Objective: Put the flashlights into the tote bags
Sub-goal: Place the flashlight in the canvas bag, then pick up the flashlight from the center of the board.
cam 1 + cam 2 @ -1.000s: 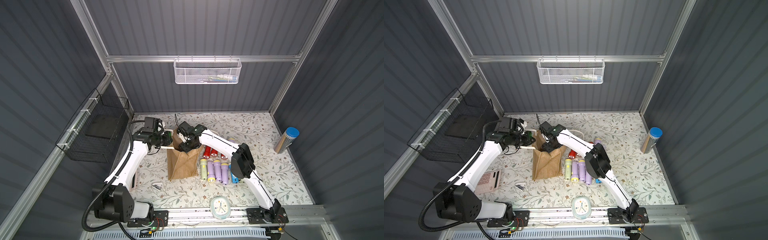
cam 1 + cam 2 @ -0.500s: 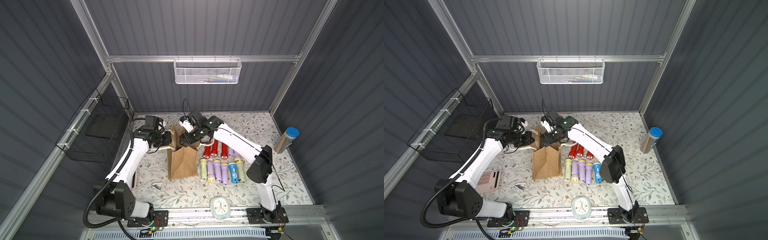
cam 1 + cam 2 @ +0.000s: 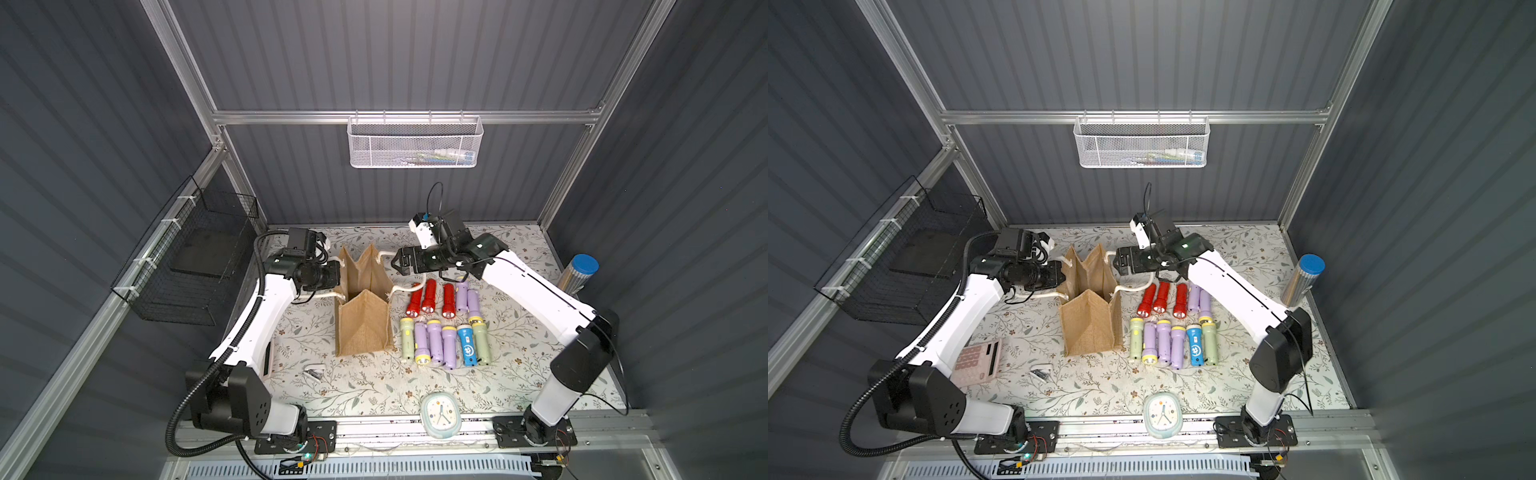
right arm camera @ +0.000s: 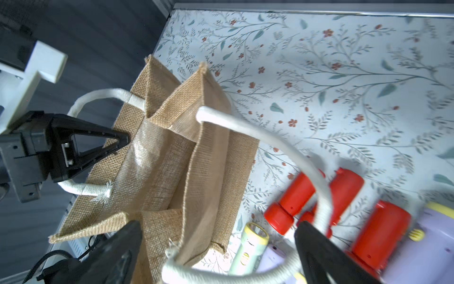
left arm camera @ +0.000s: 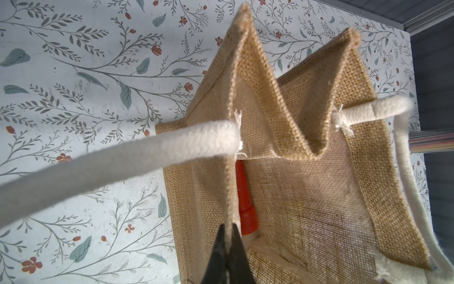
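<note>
Your left jaws are closed on the rim of the tote bag (image 5: pixel 363 172). They pinch the burlap edge on the same side where one white rope handle (image 5: pixel 122 159) is fixed. The bag stands upright on the counter (image 3: pixel 374 386) with its mouth held open, as both top views show.

Just past the tips of the left jaws, inside the bag, one red flashlight (image 5: pixel 243 194) lies against the wall that they hold.

Your right jaws stand wide apart and hold nothing. They hang just beside the mouth of the bag, on the side opposite to the left jaws. In the right wrist view the second rope handle (image 4: pixel 270 140) loops across in front of them, and you cannot tell if it touches one jaw.

The other flashlights (image 3: pixel 449 347) lie on the counter in two rows, on the side of the right jaws that is away from the bag. Three red flashlights (image 3: pixel 429 297) are nearest to the right jaws, with two lavender ones beside them. The farther row has pale green and lavender ones and a blue flashlight (image 3: pixel 466 345).
</note>
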`<state>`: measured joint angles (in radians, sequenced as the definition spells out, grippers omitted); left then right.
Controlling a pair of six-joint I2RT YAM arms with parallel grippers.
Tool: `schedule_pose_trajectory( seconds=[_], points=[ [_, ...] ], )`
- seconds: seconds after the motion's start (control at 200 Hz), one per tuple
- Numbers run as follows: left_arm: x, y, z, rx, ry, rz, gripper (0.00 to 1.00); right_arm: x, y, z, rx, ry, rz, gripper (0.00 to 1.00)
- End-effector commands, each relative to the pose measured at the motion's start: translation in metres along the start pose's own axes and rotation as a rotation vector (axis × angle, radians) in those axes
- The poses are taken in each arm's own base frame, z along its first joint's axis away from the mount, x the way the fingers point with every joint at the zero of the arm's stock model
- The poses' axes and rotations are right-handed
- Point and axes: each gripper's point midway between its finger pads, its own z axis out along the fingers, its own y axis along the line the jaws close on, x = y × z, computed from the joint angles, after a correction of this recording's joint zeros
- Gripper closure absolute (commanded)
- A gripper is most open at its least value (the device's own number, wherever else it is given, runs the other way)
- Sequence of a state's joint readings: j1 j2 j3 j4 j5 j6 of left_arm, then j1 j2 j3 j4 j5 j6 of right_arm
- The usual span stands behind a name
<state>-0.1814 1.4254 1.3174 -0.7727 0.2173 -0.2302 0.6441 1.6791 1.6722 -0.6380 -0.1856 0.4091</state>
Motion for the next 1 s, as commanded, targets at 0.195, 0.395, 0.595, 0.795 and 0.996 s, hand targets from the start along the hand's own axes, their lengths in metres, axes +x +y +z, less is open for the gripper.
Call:
schedule_pose_trajectory(
  seconds=[0.195, 0.395, 0.595, 0.795, 0.996],
  points=[
    [-0.005, -0.002, 0.000, 0.020, -0.017, 0.004, 0.98, 0.023, -0.076, -0.031, 0.043, -0.013, 0.244, 0.01],
    [-0.004, -0.004, 0.003, 0.035, -0.007, -0.013, 0.97, 0.085, -0.134, -0.053, 0.281, 0.053, 0.326, 0.04],
    [-0.004, -0.006, 0.004, 0.049, -0.004, -0.026, 0.96, 0.164, -0.173, -0.079, 0.521, 0.219, 0.394, 0.09],
    [-0.002, -0.009, 0.005, 0.070, -0.001, -0.034, 0.96, 0.226, -0.192, -0.097, 0.633, 0.310, 0.491, 0.17],
    [-0.004, -0.014, 0.005, 0.095, -0.007, -0.035, 0.95, 0.254, -0.198, -0.087, 0.598, 0.353, 0.552, 0.24]
  ],
)
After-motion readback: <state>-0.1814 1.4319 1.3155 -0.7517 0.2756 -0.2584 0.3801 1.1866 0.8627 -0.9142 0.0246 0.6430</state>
